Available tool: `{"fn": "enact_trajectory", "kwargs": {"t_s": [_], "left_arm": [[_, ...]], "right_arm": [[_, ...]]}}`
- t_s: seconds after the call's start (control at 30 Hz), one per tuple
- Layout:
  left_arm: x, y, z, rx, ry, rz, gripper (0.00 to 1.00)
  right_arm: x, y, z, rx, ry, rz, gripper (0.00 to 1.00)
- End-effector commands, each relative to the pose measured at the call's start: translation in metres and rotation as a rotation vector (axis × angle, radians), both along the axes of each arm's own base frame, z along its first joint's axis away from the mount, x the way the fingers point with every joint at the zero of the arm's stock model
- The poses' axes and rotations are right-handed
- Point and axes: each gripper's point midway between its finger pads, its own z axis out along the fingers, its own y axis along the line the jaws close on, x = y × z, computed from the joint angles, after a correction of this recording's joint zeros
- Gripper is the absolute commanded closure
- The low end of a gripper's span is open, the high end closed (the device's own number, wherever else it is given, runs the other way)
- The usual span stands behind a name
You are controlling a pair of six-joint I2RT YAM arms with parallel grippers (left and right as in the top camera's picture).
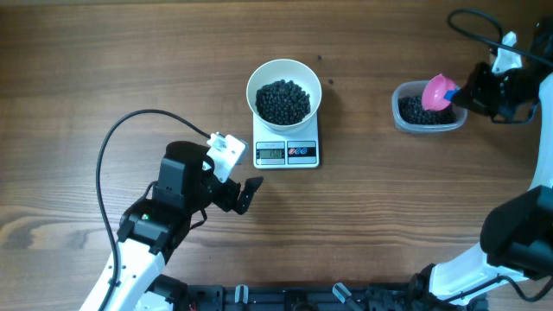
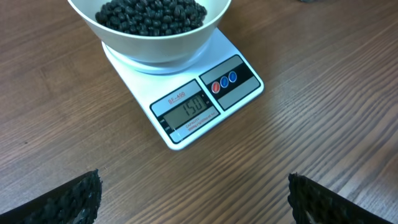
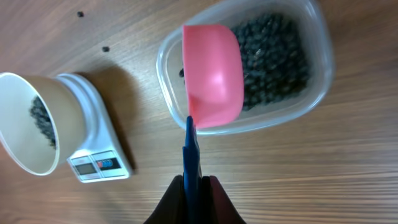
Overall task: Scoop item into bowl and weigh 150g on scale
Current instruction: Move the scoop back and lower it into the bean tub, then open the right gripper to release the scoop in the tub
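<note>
The tiny round black bead-like pieces (image 1: pixel 283 101) are light, hard and free-rolling, so I judge they will pour easily and scatter if jolted; they can only be taken by scooping, never pinched. One heap fills the round white smooth-sided bowl (image 1: pixel 259 82), which sits on the small white flat square kitchen scale (image 1: pixel 286 153) near the middle of the table, a little toward the far edge. Its grey digital display (image 2: pixel 186 109) seems to read the target weight. The bowl looks rigid and slick, best steadied by its rim. More pieces lie in the clear rounded-rectangular plastic tub (image 1: pixel 399 117) near the right edge. Over that tub hangs the pink plastic scoop (image 3: pixel 212 74), its thin blue handle clamped between the jaws of the right gripper (image 3: pixel 193 186); I cannot tell whether it carries anything. The left gripper (image 2: pixel 193 202) hovers near the middle of the table, spread wide and empty, facing the scale. The brown wood-grain table (image 1: pixel 104 52) is flat and hard, with a few stray beads (image 3: pixel 81 14) beyond the bowl.
</note>
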Motion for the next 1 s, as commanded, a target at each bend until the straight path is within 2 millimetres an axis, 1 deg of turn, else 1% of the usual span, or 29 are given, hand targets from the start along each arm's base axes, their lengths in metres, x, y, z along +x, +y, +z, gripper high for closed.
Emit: {"fn": "enact_trajectory", "kwargs": {"t_s": [0.0, 0.03, 0.07, 0.1, 0.17, 0.2, 0.23, 0.27, 0.3, 0.33, 0.37, 0.4, 0.43, 0.53, 0.63, 0.67, 0.7, 0.73, 0.77, 0.8, 0.87, 0.9, 0.93, 0.97], "left_arm": [[-0.001, 0.0, -0.002, -0.002, 0.003, -0.011, 0.0], [-0.001, 0.0, -0.002, -0.002, 0.003, -0.011, 0.0], [-0.001, 0.0, -0.002, -0.002, 0.003, -0.011, 0.0], [-0.001, 0.0, -0.002, -0.002, 0.003, -0.011, 0.0], [-0.001, 0.0, -0.002, -0.002, 0.003, -0.011, 0.0], [-0.001, 0.0, -0.002, -0.002, 0.003, -0.011, 0.0], [-0.001, 0.0, -0.002, -0.002, 0.003, -0.011, 0.0], [-0.001, 0.0, -0.002, -0.002, 0.003, -0.011, 0.0], [-0.001, 0.0, -0.002, -0.002, 0.003, -0.011, 0.0], [-0.001, 0.0, -0.002, -0.002, 0.003, -0.011, 0.0], [-0.001, 0.0, -0.002, -0.002, 0.003, -0.011, 0.0], [-0.001, 0.0, -0.002, -0.002, 0.003, -0.011, 0.0], [-0.001, 0.0, -0.002, -0.002, 0.003, -0.011, 0.0], [-0.001, 0.0, -0.002, -0.002, 0.003, -0.011, 0.0], [-0.001, 0.0, -0.002, -0.002, 0.003, -0.011, 0.0], [-0.001, 0.0, -0.002, -0.002, 0.003, -0.011, 0.0], [-0.001, 0.0, -0.002, -0.002, 0.003, -0.011, 0.0], [-0.001, 0.0, -0.002, -0.002, 0.003, -0.011, 0.0], [-0.001, 0.0, -0.002, -0.002, 0.003, -0.011, 0.0], [-0.001, 0.0, -0.002, -0.002, 0.003, -0.011, 0.0], [-0.001, 0.0, -0.002, -0.002, 0.003, -0.011, 0.0], [-0.001, 0.0, -0.002, -0.002, 0.003, -0.011, 0.0], [-0.001, 0.0, -0.002, -0.002, 0.003, -0.011, 0.0], [-0.001, 0.0, -0.002, -0.002, 0.003, -0.011, 0.0]], "right_arm": [[0.003, 0.014, -0.01, 0.141, -0.001, -0.098, 0.96], [0.003, 0.017, -0.019, 0.167, 0.012, -0.125, 0.95], [0.0, 0.016, -0.028, 0.179, 0.038, -0.157, 0.91], [-0.003, 0.016, -0.034, 0.189, 0.058, -0.183, 0.86], [-0.01, 0.014, -0.044, 0.205, 0.094, -0.223, 0.79], [-0.012, 0.013, -0.047, 0.207, 0.101, -0.228, 0.73], [-0.013, 0.012, -0.049, 0.209, 0.108, -0.232, 0.65], [-0.016, 0.009, -0.05, 0.201, 0.118, -0.24, 0.42], [-0.021, 0.004, -0.053, 0.179, 0.147, -0.269, 0.29], [-0.025, 0.001, -0.054, 0.166, 0.164, -0.28, 0.24], [-0.03, -0.001, -0.056, 0.16, 0.185, -0.287, 0.15], [-0.037, -0.005, -0.057, 0.153, 0.21, -0.301, 0.04], [-0.043, -0.009, -0.058, 0.141, 0.235, -0.314, 0.0], [-0.057, -0.02, -0.062, 0.094, 0.289, -0.337, 0.0], [-0.083, -0.039, -0.068, -0.057, 0.396, -0.352, 0.0], [-0.087, -0.043, -0.067, -0.085, 0.407, -0.35, 0.0], [-0.087, -0.044, -0.062, -0.098, 0.399, -0.328, 0.0], [-0.085, -0.045, -0.052, -0.108, 0.37, -0.305, 0.0], [-0.081, -0.045, -0.041, -0.113, 0.325, -0.282, 0.0], [-0.074, -0.04, -0.024, -0.099, 0.244, -0.231, 0.0], [-0.062, -0.025, 0.017, -0.071, 0.05, -0.103, 0.0], [-0.06, -0.02, 0.04, -0.08, -0.036, -0.07, 0.0], [-0.062, -0.019, 0.068, -0.119, -0.123, -0.072, 0.0], [-0.064, -0.019, 0.086, -0.151, -0.183, -0.08, 0.0]]}}
